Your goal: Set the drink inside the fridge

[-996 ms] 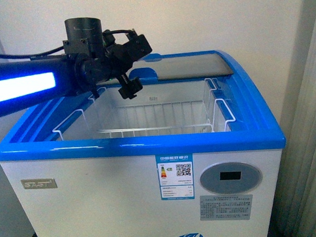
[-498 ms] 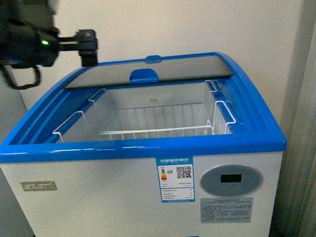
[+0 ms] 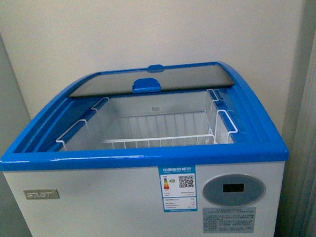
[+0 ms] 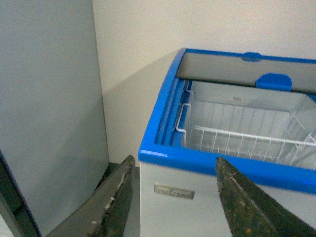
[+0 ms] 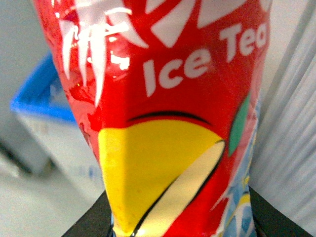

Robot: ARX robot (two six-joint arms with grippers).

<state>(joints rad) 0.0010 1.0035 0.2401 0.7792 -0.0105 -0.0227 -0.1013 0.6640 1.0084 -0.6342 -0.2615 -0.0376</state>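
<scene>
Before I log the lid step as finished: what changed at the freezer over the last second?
The left gripper withdrew leftward from over the open chest freezer and out of the front view; it now hangs open off the front corner. The glass lid stayed pushed back, the wire basket empty. The right gripper holds the ice tea bottle.

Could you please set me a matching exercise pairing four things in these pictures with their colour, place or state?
1 drink
2 glass lid
3 wire basket
4 left gripper

A slid to the back of the fridge
B open, holding nothing
C red label reading Ice Tea
D white, inside the fridge

Pairs: 1-C, 2-A, 3-D, 4-B.
</scene>
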